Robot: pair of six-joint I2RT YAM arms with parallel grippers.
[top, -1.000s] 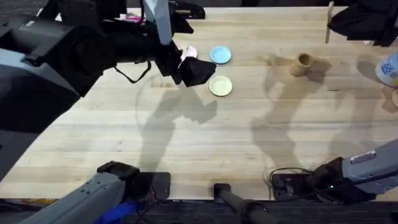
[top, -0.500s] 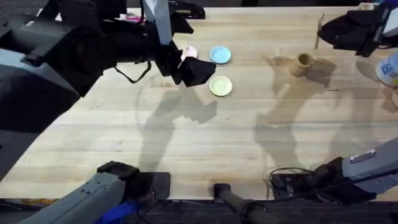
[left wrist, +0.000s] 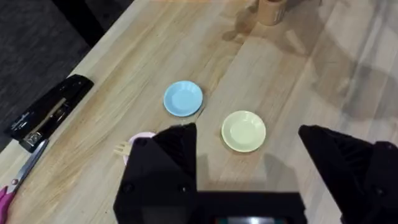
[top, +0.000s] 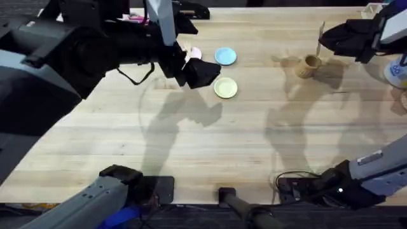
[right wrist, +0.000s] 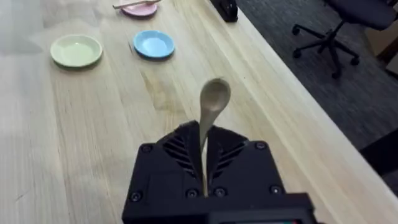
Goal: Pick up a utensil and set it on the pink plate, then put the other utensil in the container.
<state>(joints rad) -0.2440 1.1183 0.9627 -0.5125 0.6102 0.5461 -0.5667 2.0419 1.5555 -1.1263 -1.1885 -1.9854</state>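
The pink plate (right wrist: 142, 9) has a pale wooden fork (right wrist: 132, 4) lying across it. In the left wrist view the pink plate (left wrist: 142, 137) is half hidden behind a finger, with the fork's tines (left wrist: 121, 148) poking out. My left gripper (top: 200, 72) hovers open high above the table, jaws wide apart (left wrist: 249, 171). My right gripper (top: 329, 39) is shut on a wooden spoon (right wrist: 211, 109), which points bowl-up. In the overhead view the spoon (top: 321, 38) hangs just above the wooden container (top: 310, 64) at the back right.
A light blue plate (top: 224, 56) and a pale yellow plate (top: 225, 88) sit beside the pink one. A black stapler (left wrist: 50, 113) and scissors (left wrist: 13, 185) lie near the table's far edge. A white bottle (top: 398, 69) stands at the right edge.
My right gripper has carried the spoon leftwards and lower, closing in over the container. The left arm has stayed put.
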